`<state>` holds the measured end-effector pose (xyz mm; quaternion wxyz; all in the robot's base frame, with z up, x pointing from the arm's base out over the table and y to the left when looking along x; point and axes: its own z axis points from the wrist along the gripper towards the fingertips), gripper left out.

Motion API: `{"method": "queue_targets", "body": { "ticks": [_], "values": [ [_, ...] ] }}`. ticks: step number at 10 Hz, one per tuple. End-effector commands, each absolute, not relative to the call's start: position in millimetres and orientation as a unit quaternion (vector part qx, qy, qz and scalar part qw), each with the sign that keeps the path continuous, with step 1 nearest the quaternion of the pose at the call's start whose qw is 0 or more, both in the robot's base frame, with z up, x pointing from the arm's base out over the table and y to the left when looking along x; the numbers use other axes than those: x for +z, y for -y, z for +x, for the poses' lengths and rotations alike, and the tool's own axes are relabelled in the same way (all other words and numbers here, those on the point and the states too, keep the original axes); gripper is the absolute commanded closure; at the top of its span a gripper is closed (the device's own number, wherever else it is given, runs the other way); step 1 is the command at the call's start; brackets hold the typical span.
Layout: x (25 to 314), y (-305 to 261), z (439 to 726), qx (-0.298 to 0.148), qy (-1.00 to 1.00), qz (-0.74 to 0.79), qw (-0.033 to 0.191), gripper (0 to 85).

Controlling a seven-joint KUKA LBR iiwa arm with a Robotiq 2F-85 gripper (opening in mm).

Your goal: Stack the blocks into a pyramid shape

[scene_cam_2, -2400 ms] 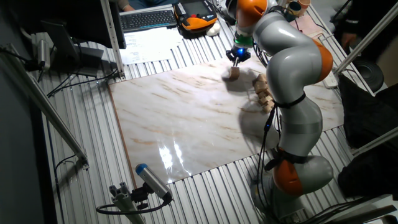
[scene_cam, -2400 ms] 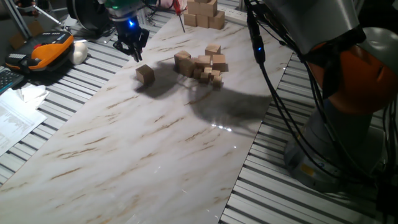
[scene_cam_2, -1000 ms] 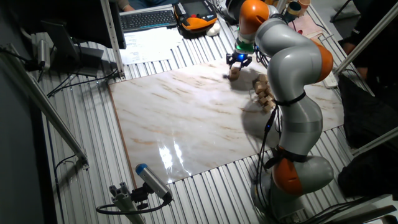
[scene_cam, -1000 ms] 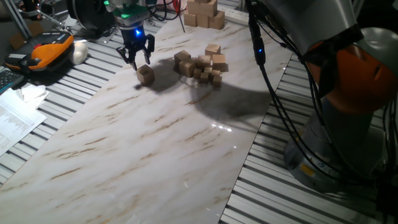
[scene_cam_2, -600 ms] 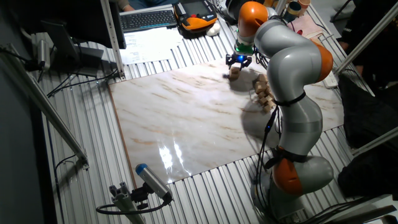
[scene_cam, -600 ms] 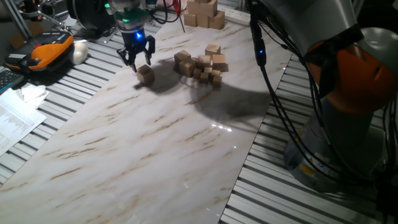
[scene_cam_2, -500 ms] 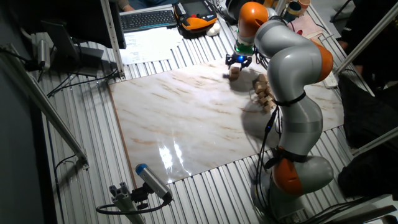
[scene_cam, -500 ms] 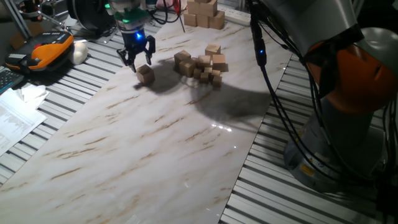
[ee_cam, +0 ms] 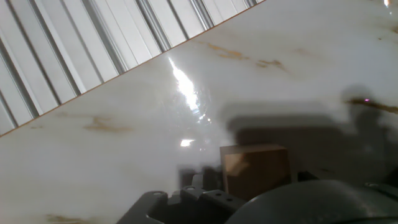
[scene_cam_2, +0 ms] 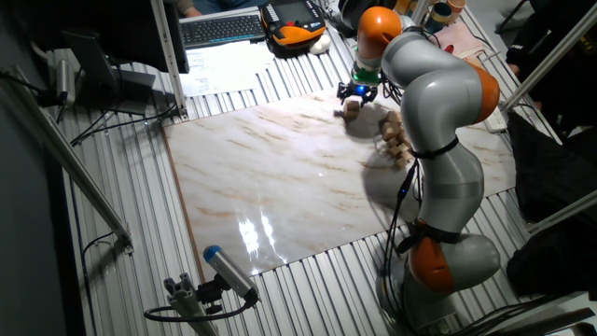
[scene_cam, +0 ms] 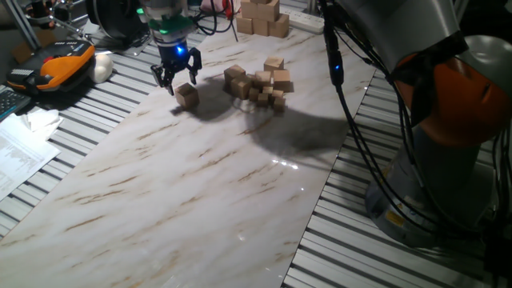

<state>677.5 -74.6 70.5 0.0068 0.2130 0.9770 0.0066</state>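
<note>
A single light-tan block (scene_cam: 187,97) sits alone on the marble board, left of a loose cluster of blocks (scene_cam: 260,83) that includes some much smaller cubes. My gripper (scene_cam: 177,80) hangs open just above and slightly behind this single block, holding nothing. The other fixed view shows the gripper (scene_cam_2: 357,91) over the same block (scene_cam_2: 352,109), with the cluster (scene_cam_2: 394,136) to its right. In the hand view the block (ee_cam: 255,169) lies low in the frame, partly hidden by the hand's body; the fingertips do not show there.
A pile of bigger pale blocks (scene_cam: 262,18) stands at the back edge of the marble board (scene_cam: 160,200). An orange device (scene_cam: 56,64), a white round object (scene_cam: 102,67) and papers (scene_cam: 20,148) lie left of the board. A keyboard (scene_cam_2: 219,28) sits beyond it.
The gripper came down toward the single block and opened. The block stays where it was.
</note>
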Motion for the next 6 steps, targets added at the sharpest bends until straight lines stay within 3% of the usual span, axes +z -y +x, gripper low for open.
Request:
{"method": "queue_targets", "body": {
  "ticks": [1,5,6],
  "values": [
    [70,74,677,0.007,-0.977,0.213,0.006,17.0],
    [55,75,677,0.012,-0.98,0.199,0.008,17.0],
    [55,75,677,0.012,-0.983,0.185,0.007,34.0]
  ]
}}
